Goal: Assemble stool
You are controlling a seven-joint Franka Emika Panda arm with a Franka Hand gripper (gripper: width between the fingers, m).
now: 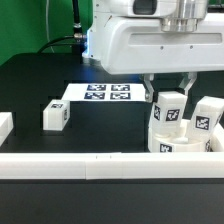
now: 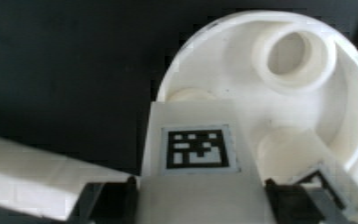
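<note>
White plastic leg (image 2: 197, 150) clenched upright in end effector (image 2: 208, 198), directly over round seat (image 2: 229, 60) and near its open socket (image 2: 297, 55), apparently for insertion. Spare leg (image 1: 55, 115) on black surface (image 1: 30, 90), well apart from seat.

A black tabletop (image 1: 40, 85) is seen beneath everything. The marker board (image 1: 101, 94), flat and white with several square tags printed on it, is laid on it toward the back. A long white border rail (image 1: 90, 165) is set along the near edge, and a short white piece (image 1: 4, 124) is cut off at the exterior view's left. A green backdrop (image 1: 30, 25) is hung behind, crossed by a dark cable (image 1: 62, 42). In the wrist view a pale strip (image 2: 34, 165) is shown, too blurred to be identified.
</note>
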